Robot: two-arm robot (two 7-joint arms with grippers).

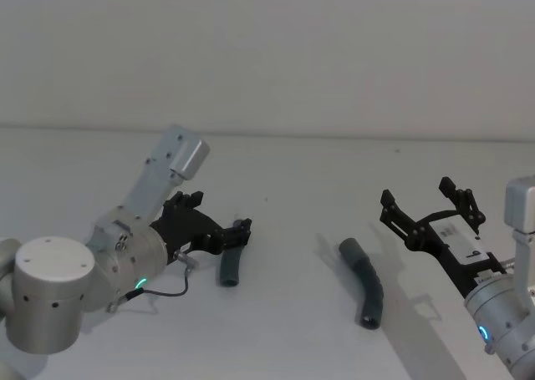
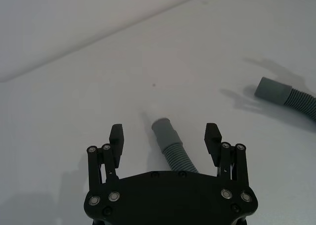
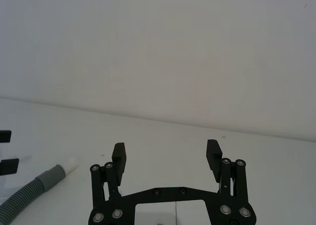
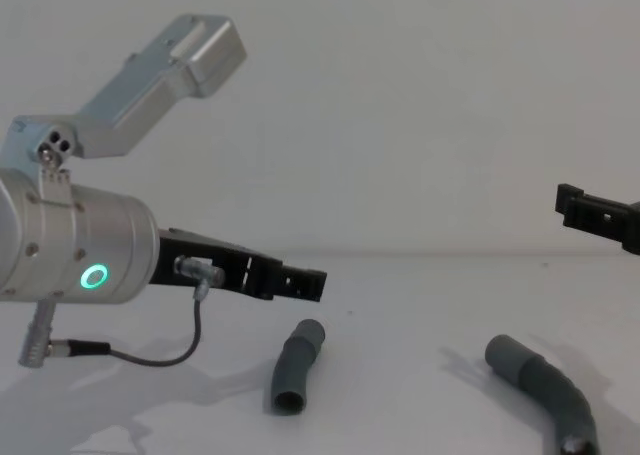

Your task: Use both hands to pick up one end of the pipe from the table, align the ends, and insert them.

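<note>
Left arm's silver wrist (image 4: 70,260) sits at 8 o'clock, a thin cable (image 4: 196,320) drooping under it. The left pincer (image 1: 219,215) is wide open just above the far end of the short pipe (image 1: 229,267). The curved pipe (image 1: 365,284) lies on the white table (image 1: 284,338) toward 5 o'clock. The right pincer (image 1: 416,192), open too, hangs at 2 o'clock from it.
</note>
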